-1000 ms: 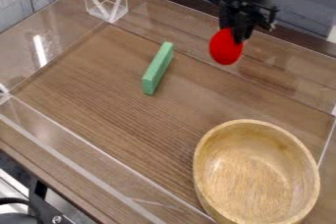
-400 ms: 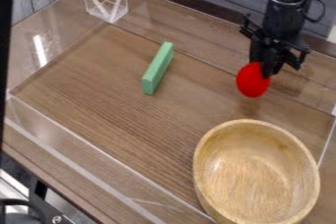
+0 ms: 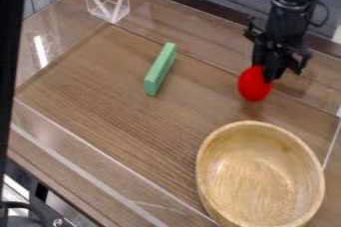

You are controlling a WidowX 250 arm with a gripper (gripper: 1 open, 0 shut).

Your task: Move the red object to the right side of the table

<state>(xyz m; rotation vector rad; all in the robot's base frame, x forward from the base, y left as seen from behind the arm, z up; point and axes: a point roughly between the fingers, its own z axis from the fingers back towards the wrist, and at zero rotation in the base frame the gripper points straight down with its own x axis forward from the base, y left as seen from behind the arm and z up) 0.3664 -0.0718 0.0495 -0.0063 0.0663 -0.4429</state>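
The red object [image 3: 253,84], a small rounded red toy fruit, sits low at the right side of the brown wood-grain table [image 3: 120,131], just behind the bowl. My black gripper [image 3: 276,68] points straight down and is shut on the fruit's top. Whether the fruit rests on the tabletop or hangs just above it I cannot tell.
A round light wooden bowl [image 3: 260,178] fills the near right corner. A long green block [image 3: 162,68] lies in the middle, left of the fruit. Low clear acrylic walls [image 3: 80,176] border the table, with a clear folded piece [image 3: 107,7] at the far left.
My gripper carried the red fruit to the right and downward, from near the table's far middle to just behind the bowl. Since half a second ago it has hardly moved.
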